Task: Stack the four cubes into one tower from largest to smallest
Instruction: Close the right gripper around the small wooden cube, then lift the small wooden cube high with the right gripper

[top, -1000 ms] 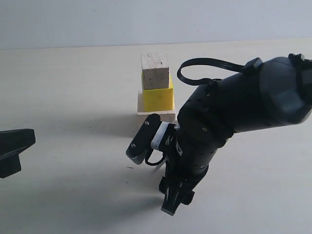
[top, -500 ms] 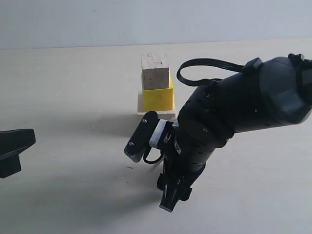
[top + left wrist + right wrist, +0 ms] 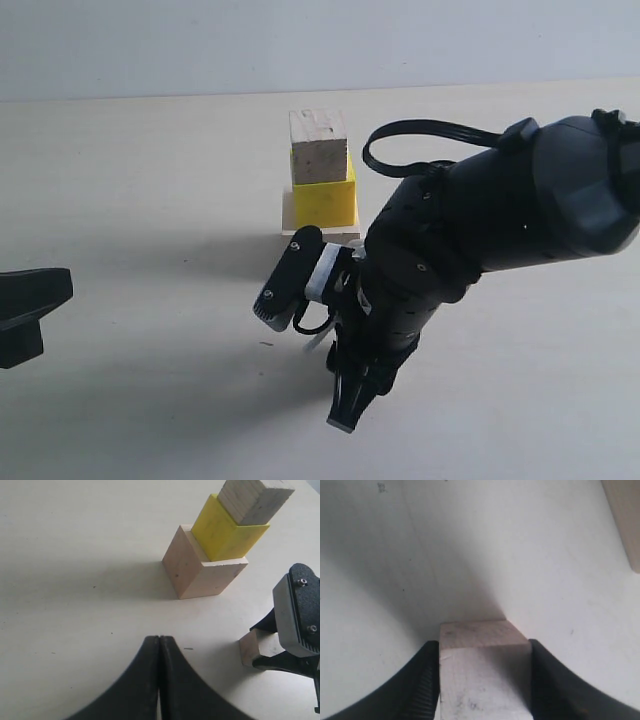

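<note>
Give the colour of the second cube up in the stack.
The cube is bright yellow, clearest in the left wrist view.

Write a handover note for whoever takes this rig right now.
Grippers: the left gripper is shut and empty, low at the left edge of the exterior view. The right gripper is shut on the second small wood cube, which looks to rest on the table, nearer the exterior camera than the stack.
Done: large pale cube as base, yellow cube on it, first small wood cube on top.
Left: lift the held cube and set it on top to finish the tower.
</note>
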